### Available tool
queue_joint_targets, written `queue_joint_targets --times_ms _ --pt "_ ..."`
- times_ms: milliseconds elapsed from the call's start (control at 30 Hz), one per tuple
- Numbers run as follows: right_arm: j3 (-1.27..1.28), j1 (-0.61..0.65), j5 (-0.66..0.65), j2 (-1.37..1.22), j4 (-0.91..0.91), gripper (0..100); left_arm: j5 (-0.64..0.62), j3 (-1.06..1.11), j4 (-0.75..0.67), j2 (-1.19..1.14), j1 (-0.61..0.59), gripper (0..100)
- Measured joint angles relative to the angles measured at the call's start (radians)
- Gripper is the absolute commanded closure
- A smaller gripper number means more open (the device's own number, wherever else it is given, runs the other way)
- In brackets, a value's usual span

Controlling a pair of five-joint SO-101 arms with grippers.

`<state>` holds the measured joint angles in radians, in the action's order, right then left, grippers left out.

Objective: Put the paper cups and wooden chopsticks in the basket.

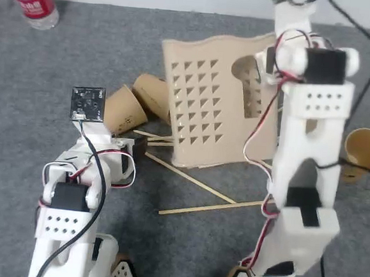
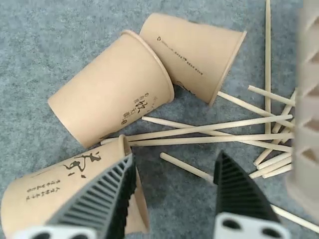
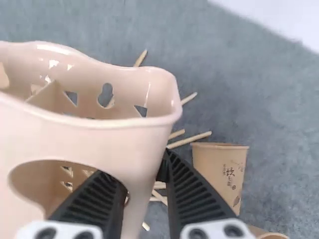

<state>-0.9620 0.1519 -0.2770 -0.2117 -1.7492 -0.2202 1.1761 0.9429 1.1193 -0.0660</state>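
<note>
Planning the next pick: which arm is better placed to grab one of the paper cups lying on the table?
Left. The left gripper is open right over a lying cup beside the chopsticks, while the right gripper is shut on the basket wall.

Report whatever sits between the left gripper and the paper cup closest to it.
Nothing visible blocks it. The left gripper has its jaws open, and the nearest paper cup lies on its side right beside one jaw. One chopstick lies on the carpet between the jaws, apart from that cup.
</note>
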Motion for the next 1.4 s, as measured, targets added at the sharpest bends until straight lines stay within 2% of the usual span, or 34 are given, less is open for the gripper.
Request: queue_joint_targets --times_ms 333,567,833,933,1067,1167,1333,1400 --pt "0.015 -0.003 0.044 0.358 -0.008 99.1 0.000 0.000 0.000 0.000 0.000 76" --pt "0.342 0.072 0.084 0.680 0.021 99.1 0.000 0.000 0.000 0.000 0.000 76" --pt "1.030 0.089 0.087 1.043 0.482 99.1 0.000 0.015 0.000 0.000 0.000 76" --pt "1.255 0.086 0.087 1.103 0.674 99.1 0.000 0.015 0.000 0.000 0.000 76" --pt "1.432 0.087 0.091 1.112 0.895 99.1 0.000 0.015 0.000 0.000 0.000 76" --pt "1.564 0.064 0.153 1.123 1.051 99.1 0.000 0.015 0.000 0.000 0.000 75" --pt "1.832 -0.081 0.356 1.189 1.217 99.1 0.000 0.015 0.000 0.000 0.000 75" --pt "1.950 -0.124 0.382 1.264 1.267 99.1 0.000 0.015 0.000 0.000 0.000 75"
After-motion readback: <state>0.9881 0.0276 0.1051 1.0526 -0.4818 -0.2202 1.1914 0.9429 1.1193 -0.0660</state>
